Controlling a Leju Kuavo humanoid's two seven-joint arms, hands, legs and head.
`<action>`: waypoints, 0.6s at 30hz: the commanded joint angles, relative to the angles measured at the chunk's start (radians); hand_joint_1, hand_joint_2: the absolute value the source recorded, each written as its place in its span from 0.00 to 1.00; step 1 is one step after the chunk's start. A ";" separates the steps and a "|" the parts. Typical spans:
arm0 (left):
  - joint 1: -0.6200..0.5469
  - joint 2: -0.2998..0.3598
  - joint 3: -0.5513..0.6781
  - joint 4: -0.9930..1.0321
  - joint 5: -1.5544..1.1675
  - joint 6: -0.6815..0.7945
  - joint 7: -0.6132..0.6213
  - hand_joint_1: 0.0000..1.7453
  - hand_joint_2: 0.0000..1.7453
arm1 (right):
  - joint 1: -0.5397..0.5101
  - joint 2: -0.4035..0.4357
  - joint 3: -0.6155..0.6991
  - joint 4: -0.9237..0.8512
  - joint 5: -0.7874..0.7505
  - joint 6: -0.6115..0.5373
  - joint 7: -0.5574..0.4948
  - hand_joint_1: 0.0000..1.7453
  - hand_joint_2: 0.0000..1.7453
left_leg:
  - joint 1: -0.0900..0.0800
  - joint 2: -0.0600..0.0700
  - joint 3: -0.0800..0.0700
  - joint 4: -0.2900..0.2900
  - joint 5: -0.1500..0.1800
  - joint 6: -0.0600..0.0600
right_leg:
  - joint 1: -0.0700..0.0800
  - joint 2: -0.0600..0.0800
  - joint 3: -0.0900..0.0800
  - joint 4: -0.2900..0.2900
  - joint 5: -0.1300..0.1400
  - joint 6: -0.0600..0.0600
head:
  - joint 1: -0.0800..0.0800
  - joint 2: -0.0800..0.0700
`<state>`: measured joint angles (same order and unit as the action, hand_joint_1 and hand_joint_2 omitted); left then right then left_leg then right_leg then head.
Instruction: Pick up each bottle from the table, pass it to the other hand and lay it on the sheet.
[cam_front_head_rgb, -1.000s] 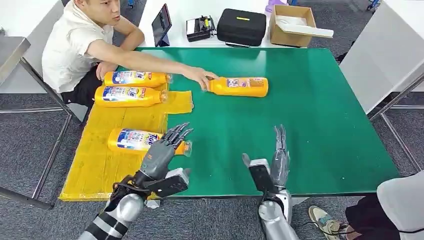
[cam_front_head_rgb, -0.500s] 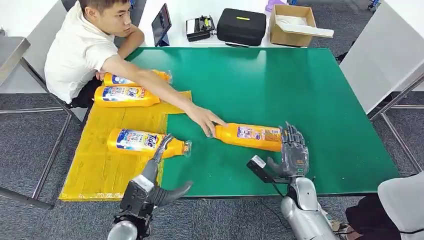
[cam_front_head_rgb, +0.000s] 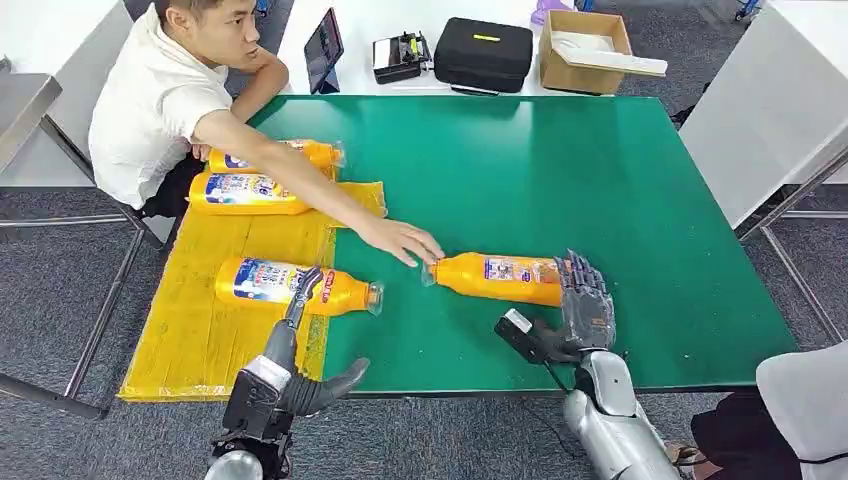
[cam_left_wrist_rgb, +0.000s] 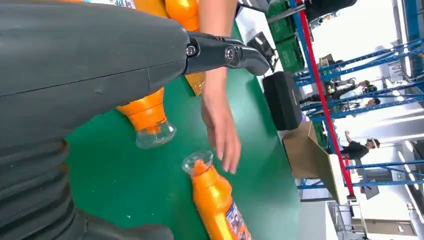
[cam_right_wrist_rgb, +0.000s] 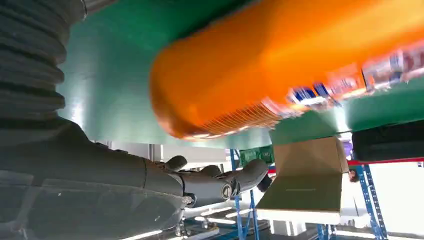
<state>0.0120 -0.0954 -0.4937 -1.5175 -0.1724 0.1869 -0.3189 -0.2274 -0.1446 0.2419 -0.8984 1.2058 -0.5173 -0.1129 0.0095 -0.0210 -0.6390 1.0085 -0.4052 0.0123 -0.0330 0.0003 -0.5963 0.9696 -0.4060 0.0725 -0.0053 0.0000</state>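
An orange bottle (cam_front_head_rgb: 495, 278) lies on the green table (cam_front_head_rgb: 620, 180), cap toward the person's hand (cam_front_head_rgb: 405, 240), which hovers just off the cap. My right hand (cam_front_head_rgb: 585, 300) stands open at the bottle's base end, fingers against it and thumb apart below. In the right wrist view the bottle's base (cam_right_wrist_rgb: 260, 85) is close above my fingers. My left hand (cam_front_head_rgb: 290, 350) is open at the table's front edge, pointing at a bottle (cam_front_head_rgb: 295, 283) lying on the yellow sheet (cam_front_head_rgb: 200, 330). Two more bottles (cam_front_head_rgb: 250, 192) (cam_front_head_rgb: 270, 155) lie farther back on the sheet.
A person (cam_front_head_rgb: 160, 100) sits at the far left, arm stretched across the sheet. Behind the table are a tablet (cam_front_head_rgb: 323, 48), a black case (cam_front_head_rgb: 482, 52) and a cardboard box (cam_front_head_rgb: 585, 45). Another person's leg (cam_front_head_rgb: 800, 410) is at the near right corner.
The person slid the loose bottle from mid-table down to my right hand and has let go of it. My right hand moved to its base; my left hand drew back from the sheet bottle.
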 joint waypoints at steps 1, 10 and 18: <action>-0.043 0.010 0.003 0.046 0.001 0.003 0.001 0.00 1.00 | -0.111 0.018 0.033 0.154 -0.048 0.036 -0.025 0.00 1.00 | 0.001 0.004 0.006 0.000 -0.003 0.000 | 0.002 0.002 0.006 -0.001 -0.002 -0.005 | 0.000 0.000; -0.084 0.008 -0.026 0.087 0.015 -0.001 -0.006 0.00 1.00 | -0.218 0.040 0.048 0.302 -0.086 -0.002 -0.070 0.00 1.00 | 0.001 0.004 0.006 0.000 -0.002 0.000 | 0.001 0.002 0.005 -0.001 -0.001 -0.005 | 0.000 0.000; -0.091 0.006 -0.032 0.095 0.014 0.000 -0.006 0.00 1.00 | -0.224 0.046 0.044 0.325 -0.096 0.020 -0.066 0.00 1.00 | 0.000 0.002 0.005 0.000 -0.002 0.000 | 0.001 0.001 0.004 -0.001 -0.001 -0.003 | 0.000 0.000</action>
<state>-0.0399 -0.0973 -0.5020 -1.4904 -0.1587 0.1862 -0.3262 -0.3915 -0.1156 0.2579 -0.6874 1.1116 -0.5135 -0.1759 0.0096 -0.0209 -0.6390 1.0085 -0.4050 0.0123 -0.0329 0.0003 -0.5964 0.9698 -0.4059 0.0726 -0.0053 0.0000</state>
